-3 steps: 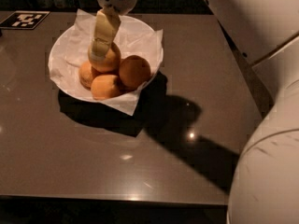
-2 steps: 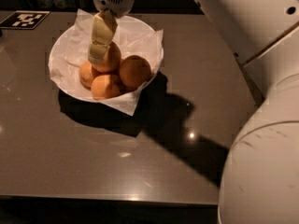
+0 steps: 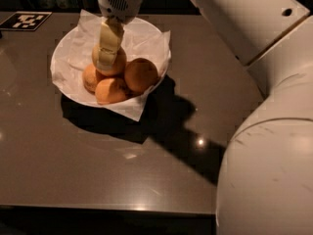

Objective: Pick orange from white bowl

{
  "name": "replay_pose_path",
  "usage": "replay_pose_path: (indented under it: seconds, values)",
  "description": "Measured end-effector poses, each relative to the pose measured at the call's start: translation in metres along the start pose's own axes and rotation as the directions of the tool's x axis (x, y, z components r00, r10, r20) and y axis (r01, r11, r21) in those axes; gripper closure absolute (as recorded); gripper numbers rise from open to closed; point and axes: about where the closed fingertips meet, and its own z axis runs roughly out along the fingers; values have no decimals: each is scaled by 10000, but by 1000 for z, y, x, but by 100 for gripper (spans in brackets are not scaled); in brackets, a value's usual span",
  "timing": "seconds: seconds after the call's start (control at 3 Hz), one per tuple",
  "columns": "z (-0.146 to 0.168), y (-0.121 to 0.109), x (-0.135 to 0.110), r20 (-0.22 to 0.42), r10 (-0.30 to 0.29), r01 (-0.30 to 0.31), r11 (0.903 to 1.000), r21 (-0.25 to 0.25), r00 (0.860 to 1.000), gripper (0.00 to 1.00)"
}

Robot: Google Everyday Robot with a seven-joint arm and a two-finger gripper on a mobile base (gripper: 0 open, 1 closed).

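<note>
The white bowl [image 3: 66, 45], lined with crinkled white paper, stands at the back left of the dark table. It holds several fruits. The orange [image 3: 119, 64], pale yellow-orange, lies at the back of the pile, on top. My gripper [image 3: 106, 62] reaches down at a slant from above into the bowl. Its cream-coloured end lies over the orange's left side and hides part of it. A deeper-orange round fruit [image 3: 141, 75] sits to the right of the orange. Two smaller orange fruits [image 3: 111, 90] lie in front and to the left.
My white arm [image 3: 264, 131] fills the right side of the view and throws a shadow over the table [image 3: 146, 170] to the right of the bowl. A black-and-white marker tag [image 3: 25, 20] lies at the back left corner.
The gripper has moved down a little at the orange in the bowl. The arm's large body has shifted a little to the left in the view.
</note>
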Motion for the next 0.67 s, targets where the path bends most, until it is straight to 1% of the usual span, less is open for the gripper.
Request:
replay_pose_path:
  seconds: [0.67]
  values:
    - [23,-5,12,-435,75,-85,9997,-241,9990,16]
